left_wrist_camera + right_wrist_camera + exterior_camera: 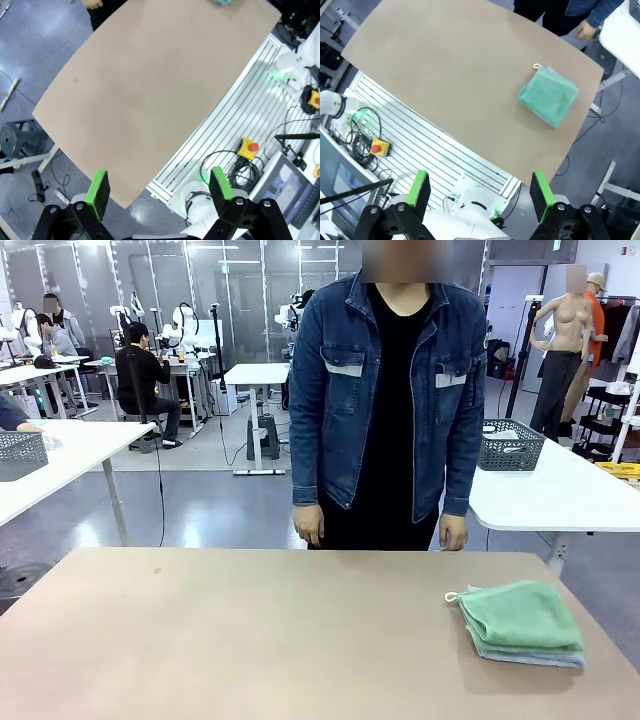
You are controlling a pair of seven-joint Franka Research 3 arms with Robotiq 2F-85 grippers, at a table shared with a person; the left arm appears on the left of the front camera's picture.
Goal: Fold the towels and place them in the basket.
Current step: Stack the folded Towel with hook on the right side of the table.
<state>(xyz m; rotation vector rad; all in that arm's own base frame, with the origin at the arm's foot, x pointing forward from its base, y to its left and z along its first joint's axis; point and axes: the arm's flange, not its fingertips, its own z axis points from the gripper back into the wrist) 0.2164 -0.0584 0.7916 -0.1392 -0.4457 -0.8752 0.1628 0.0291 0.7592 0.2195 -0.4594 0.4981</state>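
Risk assessment: towels (pixel 522 625) stacked at roughly 4 o'clock on the tabletop (pixel 250 630), near the right edge, green on top of pale blue-grey, white loop (pixel 451 596) at the left corner. Likely faults: pinching the top layer only and splitting the stack; dragging the soft pile off the near edge; unfolding during the lift. No basket on this tabletop; the grey mesh baskets (pixel 510 444) on neighbouring white tables stand well apart, so a placement target may be lacking. Left tool (pixel 159 187): pads spread wide, nothing between, high above the bare tabletop. Right tool (pixel 480 189): likewise wide and empty, towels at about 1 o'clock ahead. Person (pixel 388 400) at 12 o'clock, hands hanging by the far edge: collision hazard on long reaches. Surface: plain tan, matte. Room: grey floor, white tables, seated people behind.
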